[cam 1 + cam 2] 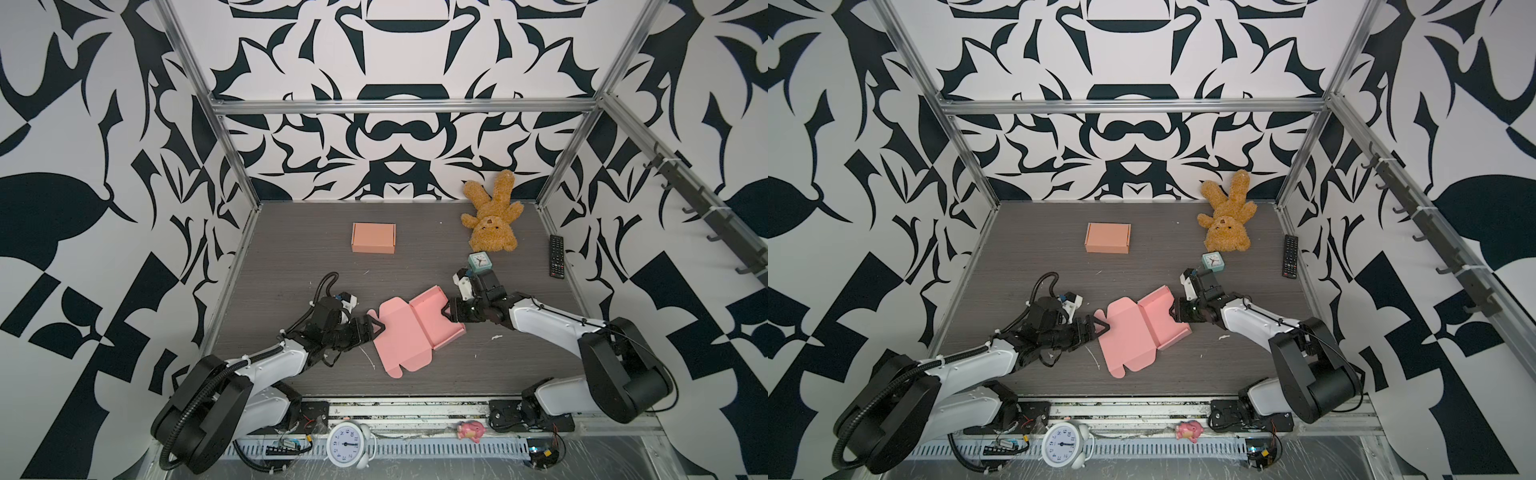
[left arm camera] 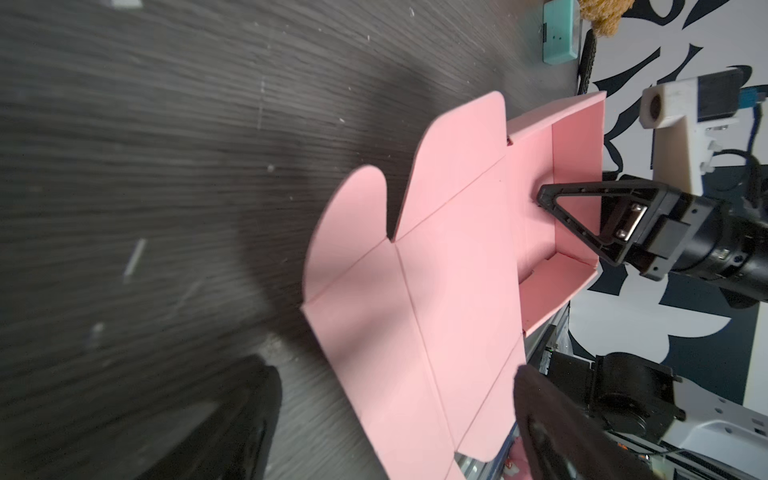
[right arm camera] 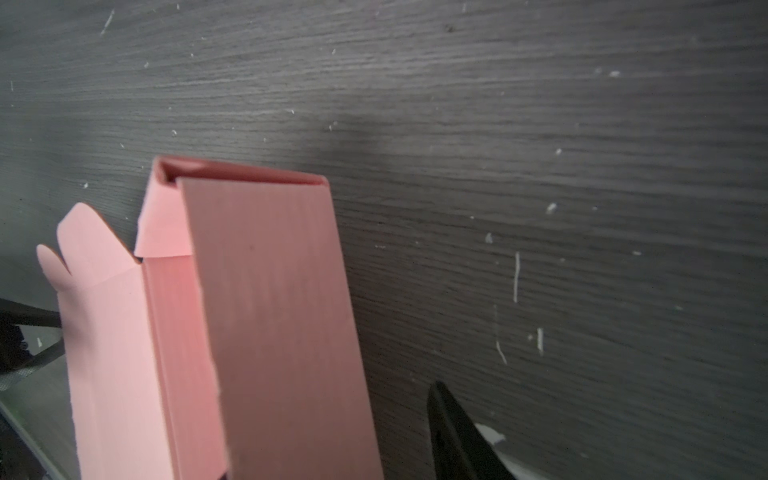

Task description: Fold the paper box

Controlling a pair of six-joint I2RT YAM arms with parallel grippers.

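The pink paper box (image 1: 407, 332) (image 1: 1133, 332) lies half folded in the middle of the table. Its tray end has raised walls and faces right; the flat lid panel with rounded flaps (image 2: 436, 291) faces left. My left gripper (image 1: 374, 325) (image 1: 1100, 326) (image 2: 395, 374) is open, its fingers astride the lid's left edge. My right gripper (image 1: 446, 311) (image 1: 1173, 311) stands astride the tray's right wall (image 3: 270, 311). One of its fingers (image 2: 544, 197) is inside the tray; the other finger (image 3: 457, 436) is outside, a gap away from the wall.
A folded orange box (image 1: 373, 237) sits at the back middle. A teddy bear (image 1: 492, 224), a teal clock (image 1: 480, 262) and a remote (image 1: 556, 255) lie at the back right. A white alarm clock (image 1: 347, 442) and a pink toy (image 1: 471, 430) sit on the front rail.
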